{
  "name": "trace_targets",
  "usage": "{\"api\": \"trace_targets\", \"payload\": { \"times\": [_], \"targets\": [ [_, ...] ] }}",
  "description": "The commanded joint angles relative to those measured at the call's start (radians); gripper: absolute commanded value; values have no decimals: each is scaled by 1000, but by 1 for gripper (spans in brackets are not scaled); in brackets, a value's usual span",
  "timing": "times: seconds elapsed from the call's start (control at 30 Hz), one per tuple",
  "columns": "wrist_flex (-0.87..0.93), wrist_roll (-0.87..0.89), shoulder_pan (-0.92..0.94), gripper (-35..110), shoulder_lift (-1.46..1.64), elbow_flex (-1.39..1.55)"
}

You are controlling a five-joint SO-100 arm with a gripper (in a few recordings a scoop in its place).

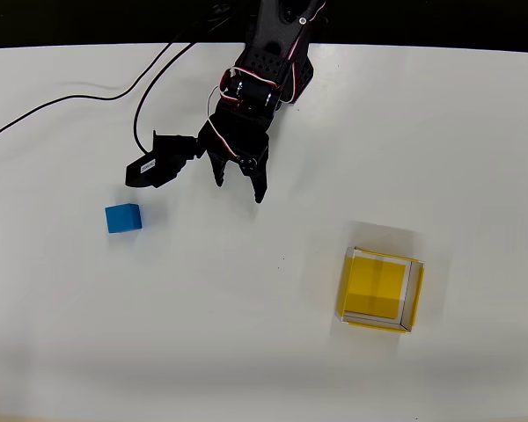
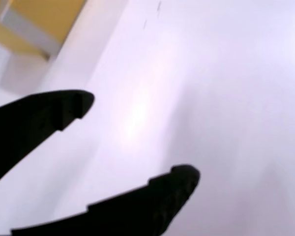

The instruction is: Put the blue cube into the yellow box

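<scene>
Claw [image 1: 238, 188] is spread and empty, hanging over bare white surface [image 1: 264, 352] near the top middle of the overhead view. In the wrist view both fingers [image 2: 49, 115] show with a clear gap and nothing between them.

Blue cube [image 1: 123, 218] sits flat on the surface at left in the overhead view, well apart from the claw, below and left of it. Untouched so far. Yellow box [image 1: 380, 289] is at lower right, open top, empty, slightly rotated relative to the picture edges. Cube and box are well apart, claw roughly between them but higher up.

Risks as I see them:
- Wrist view looks toward the box corner [image 2: 29, 24], not the cube. The approach will likely run on the overhead view alone, so height is hard to judge. Coming in low could shove the cube instead of straddling it.
- Cube faces are plain and it sits a bit skewed. If the fingers don't line up with two opposite faces, it may twist or squirt out on closing.
- Black cable [image 1: 150, 83] loops on the surface behind the arm. A swing left could drag it, though it lies clear of the cube.
- Box walls look thin and the box light. An off-centre release could clip a wall and tip or slide the box.
</scene>
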Motion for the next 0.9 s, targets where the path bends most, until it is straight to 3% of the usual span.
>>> {"api": "trace_targets", "payload": {
  "times": [0.0, 0.2, 0.43, 0.87],
  "targets": [
    [-74, -14, 140, 38, -103, -284],
    [-259, 14, 301, 40, -268, -417],
    [-296, 52, 436, 51, -482, -589],
    [-502, 32, 541, 58, -825, -684]
  ]
}}
